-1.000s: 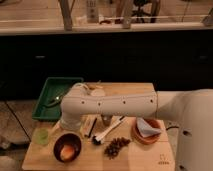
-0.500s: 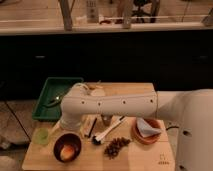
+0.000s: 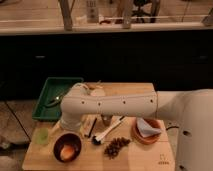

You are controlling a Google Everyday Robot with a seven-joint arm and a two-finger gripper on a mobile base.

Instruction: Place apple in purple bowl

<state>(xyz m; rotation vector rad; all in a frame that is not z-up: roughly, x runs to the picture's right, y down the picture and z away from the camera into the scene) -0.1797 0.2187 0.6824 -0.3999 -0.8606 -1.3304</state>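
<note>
The purple bowl (image 3: pixel 56 141) stands at the front left of the wooden table (image 3: pixel 145 160). The apple (image 3: pixel 67 151), orange-yellow with a reddish side, lies inside the bowl. My white arm (image 3: pixel 115 106) reaches from the right across the table to the left. My gripper (image 3: pixel 68 130) hangs at the arm's left end, just above the bowl's back rim and over the apple. It is largely hidden by the wrist.
A small green cup (image 3: pixel 42 135) stands left of the bowl. A green tray (image 3: pixel 50 102) lies at the back left. Dark and white utensils (image 3: pixel 100 134), a dark grape cluster (image 3: pixel 116 146) and an orange-brown bowl with pale cloth (image 3: pixel 146 131) lie to the right.
</note>
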